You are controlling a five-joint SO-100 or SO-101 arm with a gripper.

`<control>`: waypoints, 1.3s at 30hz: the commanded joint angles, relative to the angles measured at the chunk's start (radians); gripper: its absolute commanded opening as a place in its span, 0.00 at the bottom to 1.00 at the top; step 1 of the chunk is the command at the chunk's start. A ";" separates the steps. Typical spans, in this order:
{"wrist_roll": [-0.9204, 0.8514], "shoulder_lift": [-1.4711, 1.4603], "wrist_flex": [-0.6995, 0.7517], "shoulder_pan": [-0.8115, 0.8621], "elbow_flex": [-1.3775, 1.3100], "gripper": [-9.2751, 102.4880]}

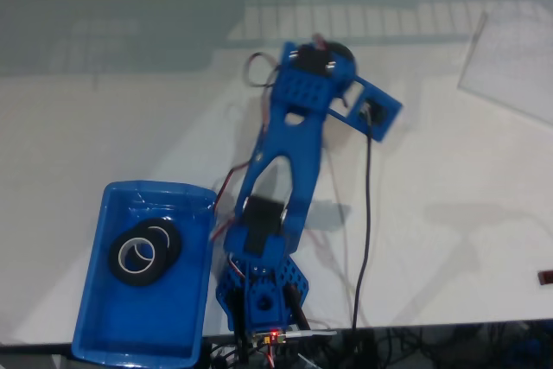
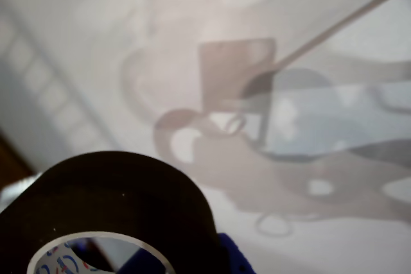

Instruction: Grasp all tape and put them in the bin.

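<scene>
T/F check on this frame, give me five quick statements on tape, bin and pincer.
1. Two tape rolls lie stacked in the bin, in the fixed view. True.
2. The bin is red. False: it is glossy blue.
3. In the wrist view a black tape roll sits close to the lens with its whitish core showing. True.
4. The bin stands to the right of the arm's base in the fixed view. False: it stands to the left of the base.
5. The arm is folded back over the bin. False: it stretches away from the base toward the far part of the white table, with a dark roll at its tip; the pincer is shut on it.
</scene>
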 commanded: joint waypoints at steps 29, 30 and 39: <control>-1.035 0.664 0.371 -1.200 0.245 0.08; -1.085 0.661 0.367 -1.193 0.255 0.08; -1.338 0.692 0.308 -1.167 0.430 0.08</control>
